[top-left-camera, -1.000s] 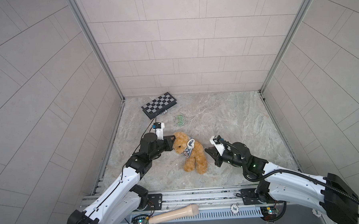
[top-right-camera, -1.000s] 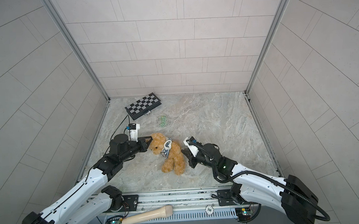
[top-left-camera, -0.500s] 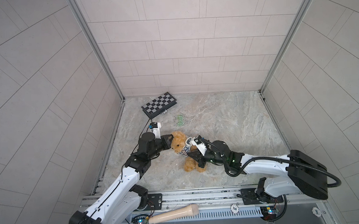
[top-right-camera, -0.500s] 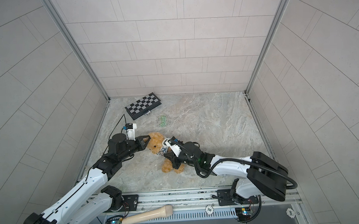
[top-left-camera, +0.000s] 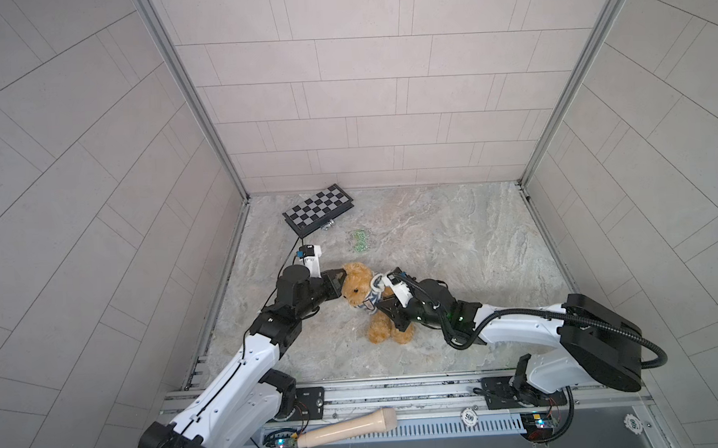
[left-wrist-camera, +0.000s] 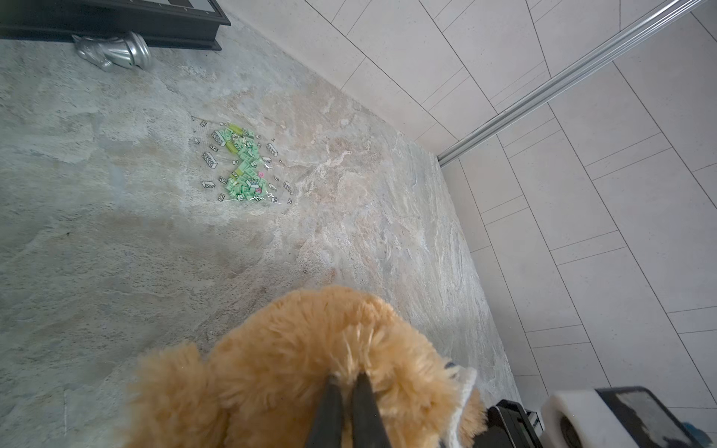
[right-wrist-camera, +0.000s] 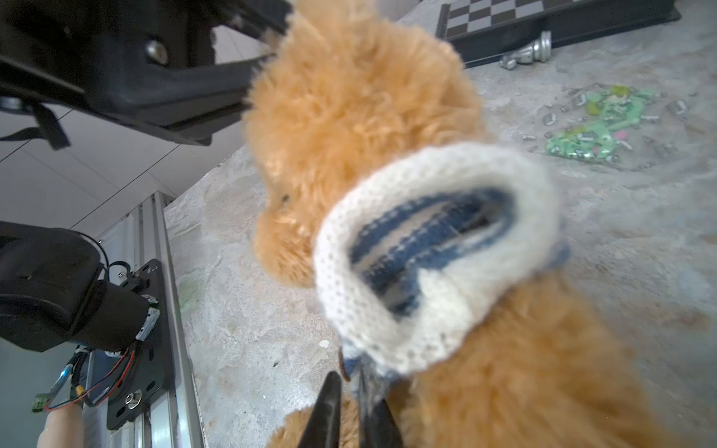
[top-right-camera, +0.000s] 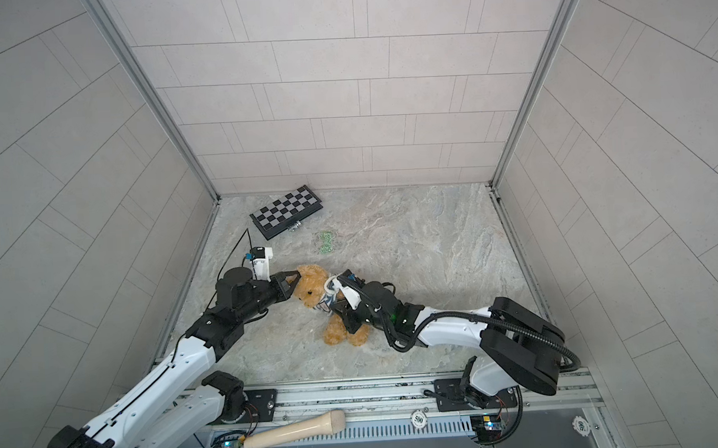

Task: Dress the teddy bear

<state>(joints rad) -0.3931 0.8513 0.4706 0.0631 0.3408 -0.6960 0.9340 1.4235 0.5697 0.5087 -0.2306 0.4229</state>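
You have one number to read here: "500". It is printed in dark digits in the middle of a round white chip point(top-left-camera: 469, 415) lying at the front rail point(top-left-camera: 398, 392), and it shows in both top views. A second chip point(top-left-camera: 632, 423) of the same kind lies farther right on the grey ledge point(top-left-camera: 587, 435); its face also reads "500", set at a tilt. The dark mark on the white camera housing point(top-left-camera: 311, 256) is too small to read. Neither wrist view gives you any legible writing.

left fingers point(left-wrist-camera: 329, 411) — pinched shut | right fingers point(right-wrist-camera: 326, 411) — clamped, thin gap
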